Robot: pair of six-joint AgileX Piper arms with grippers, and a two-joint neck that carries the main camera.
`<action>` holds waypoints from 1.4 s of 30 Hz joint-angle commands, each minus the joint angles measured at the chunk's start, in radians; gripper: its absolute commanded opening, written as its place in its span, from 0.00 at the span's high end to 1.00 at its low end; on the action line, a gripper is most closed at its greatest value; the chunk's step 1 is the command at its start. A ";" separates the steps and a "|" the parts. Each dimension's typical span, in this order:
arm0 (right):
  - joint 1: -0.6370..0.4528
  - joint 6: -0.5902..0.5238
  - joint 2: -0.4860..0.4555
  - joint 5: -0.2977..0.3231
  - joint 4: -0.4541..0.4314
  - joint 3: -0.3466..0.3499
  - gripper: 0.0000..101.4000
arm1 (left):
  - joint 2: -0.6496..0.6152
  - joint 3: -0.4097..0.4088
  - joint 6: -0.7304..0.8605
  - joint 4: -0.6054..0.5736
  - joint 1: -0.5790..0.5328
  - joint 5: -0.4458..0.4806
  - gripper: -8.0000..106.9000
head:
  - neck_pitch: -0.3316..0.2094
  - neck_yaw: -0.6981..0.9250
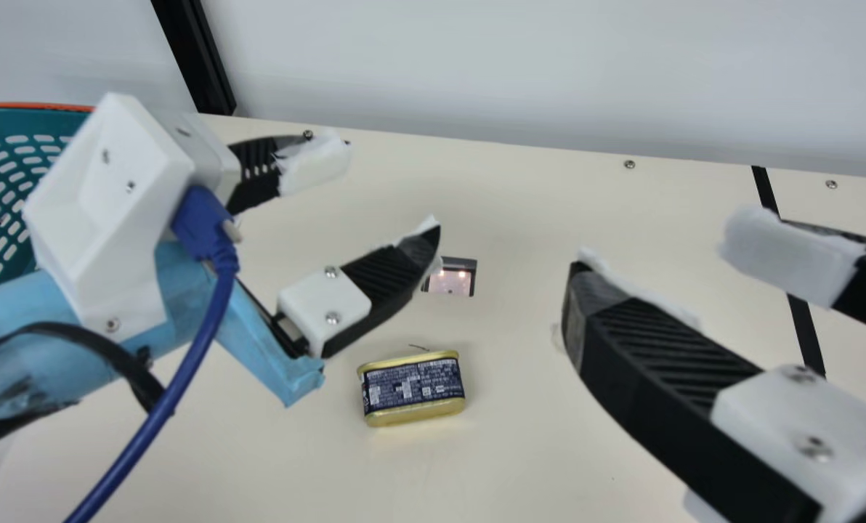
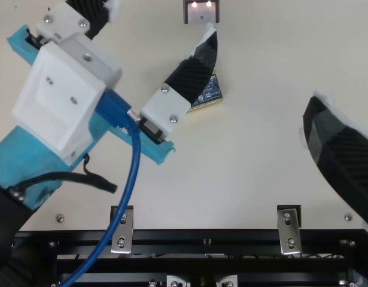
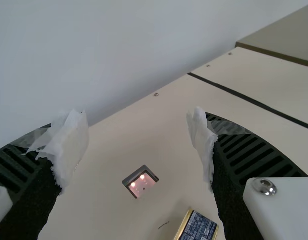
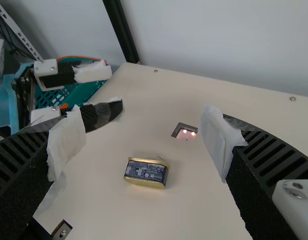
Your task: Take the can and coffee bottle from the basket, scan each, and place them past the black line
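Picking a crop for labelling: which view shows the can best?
Main view: the gold-rimmed can is whole and largest. Right wrist view: whole, smaller. Top view: partly behind the left gripper. Left wrist view: cut off by the bottom edge.

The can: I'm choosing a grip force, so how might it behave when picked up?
The can is likely stiff, given its metallic gold rims. Its boxy shape suggests it would slide rather than roll if nudged. Those shiny rims may be a bit slippery.

The cream table (image 1: pixel 520 465) carries the can (image 1: pixel 413 388), a lit scanner (image 1: pixel 451 282) and a black line (image 1: pixel 802 327).
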 commanded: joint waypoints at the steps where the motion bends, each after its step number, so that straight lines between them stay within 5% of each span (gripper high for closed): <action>1: 0.000 0.000 0.000 0.000 0.000 0.000 0.00 | 0.000 0.000 0.000 0.000 0.000 0.000 0.15 | -0.015 -0.009; 9: 0.012 -0.016 0.034 0.001 -0.018 -0.010 0.00 | 0.010 0.003 -0.097 0.119 0.008 -0.043 0.15 | -0.015 -0.009; 21: 0.042 -0.232 0.260 0.090 -0.068 -0.118 0.00 | -0.154 0.135 -0.287 0.320 0.210 -0.094 0.15 | -0.015 -0.009; 34: 0.130 -0.538 0.519 0.224 -0.076 -0.284 0.00 | -0.456 0.250 -0.542 0.488 0.583 0.146 0.15 | -0.015 -0.009; 41: 0.218 -0.632 0.631 0.236 -0.123 -0.340 0.00 | -0.571 0.286 -0.687 0.497 0.641 0.275 0.15 | -0.015 -0.009; 42: 0.233 -0.641 0.644 0.234 -0.130 -0.346 0.00 | -0.546 0.280 -0.650 0.498 0.638 0.238 0.15 | -0.015 -0.009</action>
